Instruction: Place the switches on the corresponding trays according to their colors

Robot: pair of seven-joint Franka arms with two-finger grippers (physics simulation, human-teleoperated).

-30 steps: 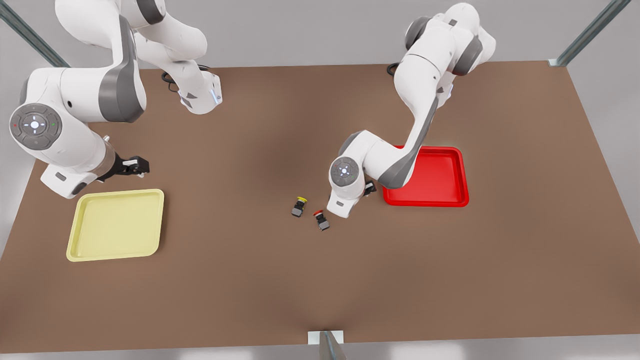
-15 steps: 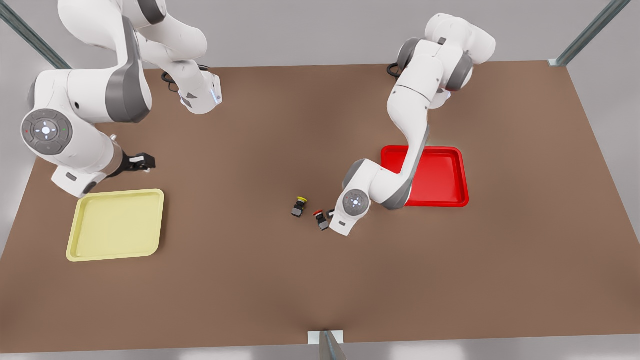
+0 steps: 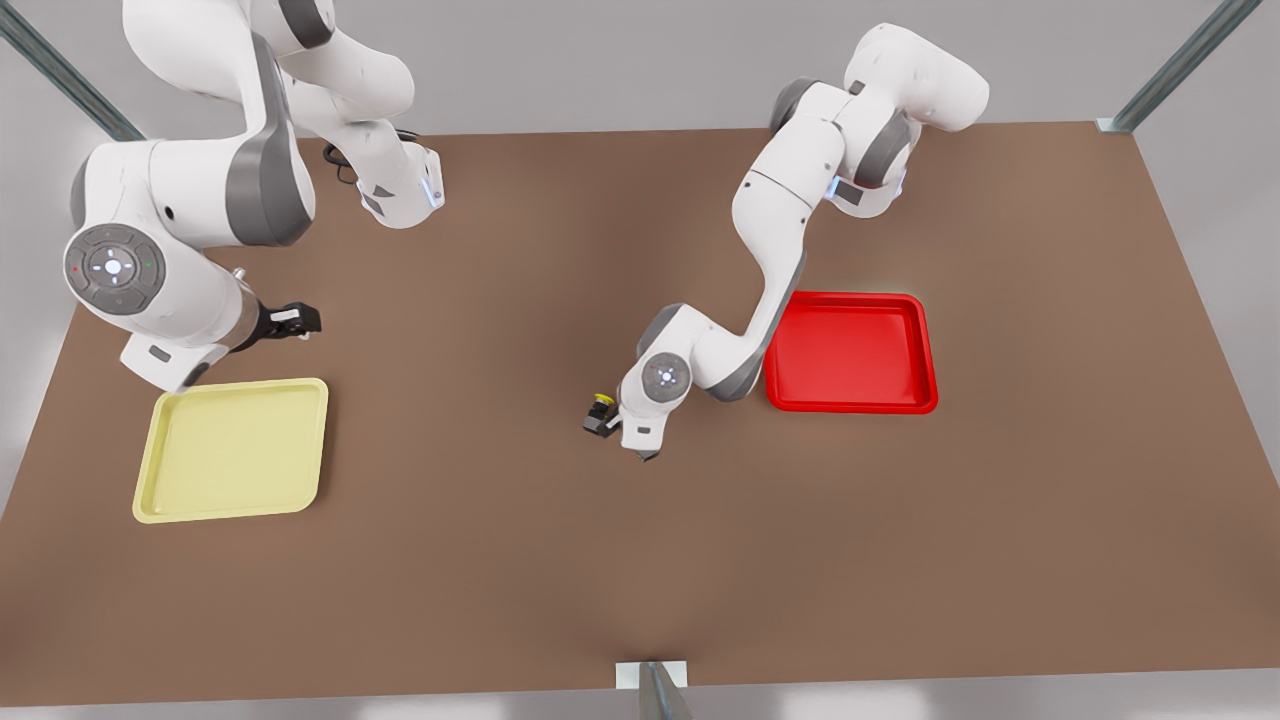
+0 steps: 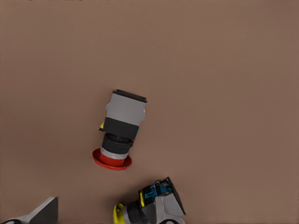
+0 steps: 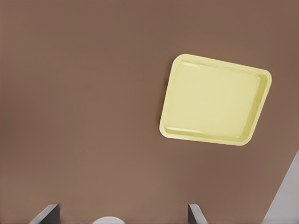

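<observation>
Front view: left end effector (image 3: 640,440) has shifted over yellow switch.

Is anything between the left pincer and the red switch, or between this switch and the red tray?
Nothing visible. The left pincer is above the yellow switch; the red switch lies beside it, apart. Toward the red tray only bare table shows, under the arm itself.
</observation>
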